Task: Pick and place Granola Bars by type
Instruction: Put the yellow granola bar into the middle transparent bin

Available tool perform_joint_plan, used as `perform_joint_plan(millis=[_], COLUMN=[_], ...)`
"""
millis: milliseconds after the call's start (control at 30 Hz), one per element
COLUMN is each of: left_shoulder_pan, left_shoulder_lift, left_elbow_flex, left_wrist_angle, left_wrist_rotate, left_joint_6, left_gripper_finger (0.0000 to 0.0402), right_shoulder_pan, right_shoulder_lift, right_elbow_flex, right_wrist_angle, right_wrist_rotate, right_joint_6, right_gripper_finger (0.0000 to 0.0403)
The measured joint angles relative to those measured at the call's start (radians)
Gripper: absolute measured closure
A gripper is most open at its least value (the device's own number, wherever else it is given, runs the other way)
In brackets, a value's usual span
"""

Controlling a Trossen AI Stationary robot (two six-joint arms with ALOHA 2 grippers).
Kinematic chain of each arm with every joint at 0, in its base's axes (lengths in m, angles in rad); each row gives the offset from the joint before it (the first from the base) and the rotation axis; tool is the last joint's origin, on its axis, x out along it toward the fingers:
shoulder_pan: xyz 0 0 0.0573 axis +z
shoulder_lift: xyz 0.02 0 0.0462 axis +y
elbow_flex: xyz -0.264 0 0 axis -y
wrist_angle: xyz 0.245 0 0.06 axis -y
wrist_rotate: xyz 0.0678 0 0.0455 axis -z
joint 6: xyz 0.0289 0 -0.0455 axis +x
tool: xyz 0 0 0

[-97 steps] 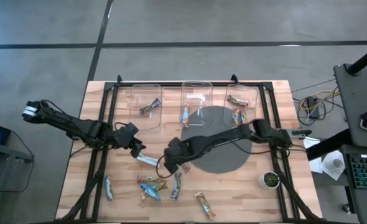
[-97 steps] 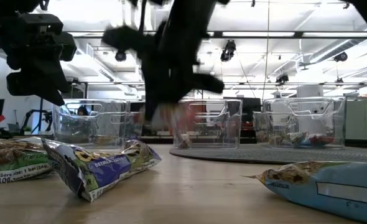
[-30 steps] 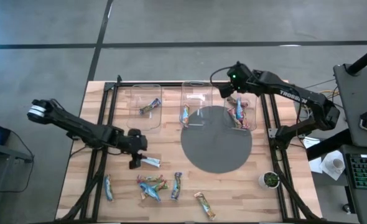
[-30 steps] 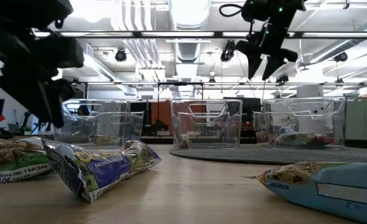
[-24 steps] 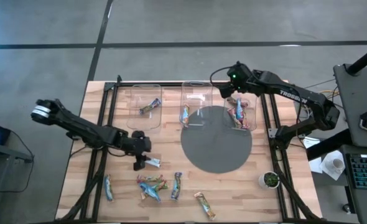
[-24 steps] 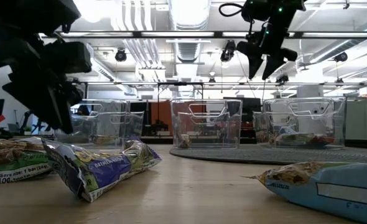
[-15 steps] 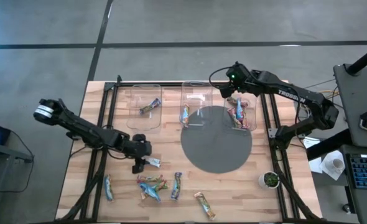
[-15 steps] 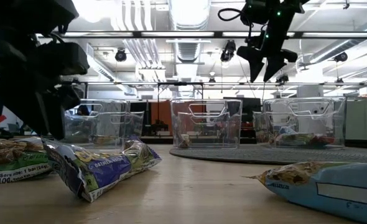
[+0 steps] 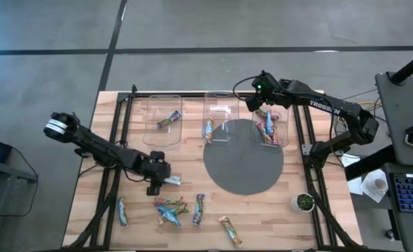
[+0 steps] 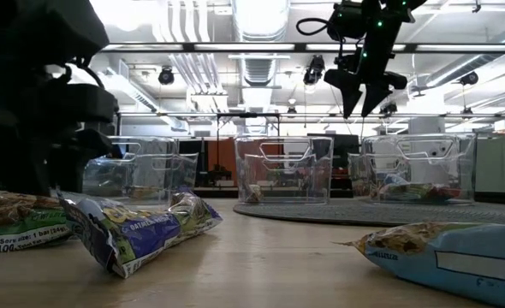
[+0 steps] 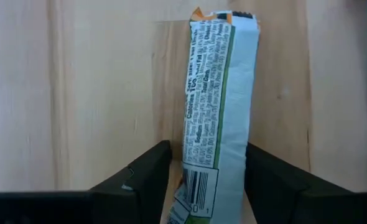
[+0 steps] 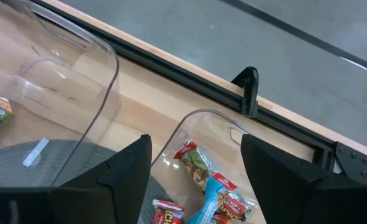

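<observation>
A pale blue-and-white granola bar (image 11: 218,106) lies flat on the wooden table, also seen in the high view (image 9: 173,183). My left gripper (image 11: 208,183) is open, low over the bar's near end, one finger on each side of it; it also shows in the high view (image 9: 159,184). My right gripper (image 9: 257,105) is open and empty, high above the far end of the right clear bin (image 9: 275,105); it also shows in the low view (image 10: 355,107). Several bars (image 12: 211,186) lie in that bin.
The left bin (image 9: 152,112) holds one bar (image 9: 169,120), and the middle bin (image 9: 224,105) holds one bar (image 9: 208,128). Loose bars lie near the front edge (image 9: 122,210), (image 9: 170,208), (image 9: 199,208), (image 9: 229,229). A grey round mat (image 9: 243,157) and a small plant pot (image 9: 304,202) sit at the right.
My left gripper has come down and a little toward the table's near edge, ending astride the pale bar's end; the bar has turned a little. My right gripper has moved from over the middle of the table to above the right bin and opened.
</observation>
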Motion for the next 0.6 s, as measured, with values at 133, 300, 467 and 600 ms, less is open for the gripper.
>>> perform_joint_plan(millis=[133, 300, 467, 600], left_shoulder_pan=[0.002, 0.012, 0.040, 0.070], left_shoulder_lift=[-0.002, -0.052, -0.125, -0.203], left_elbow_flex=[0.015, 0.003, 0.001, 0.001], left_wrist_angle=[-0.016, -0.022, 0.012, 0.065], left_wrist_rotate=[0.020, 0.182, 0.441, 0.566], left_joint_6=[-0.079, -0.190, -0.296, -0.365], left_gripper_finger=[0.0245, 0.0300, 0.0362, 0.0378], right_shoulder_pan=[0.001, 0.001, 0.001, 0.001], right_shoulder_lift=[0.000, 0.000, 0.000, 0.000], right_elbow_flex=[0.000, 0.000, 0.000, 0.000], right_wrist_angle=[0.000, 0.002, 0.006, 0.012], right_wrist_rotate=[-0.002, -0.003, -0.005, -0.010], right_joint_6=[0.003, 0.024, 0.028, 0.059], right_gripper_finger=[0.0170, 0.0173, 0.0173, 0.0175])
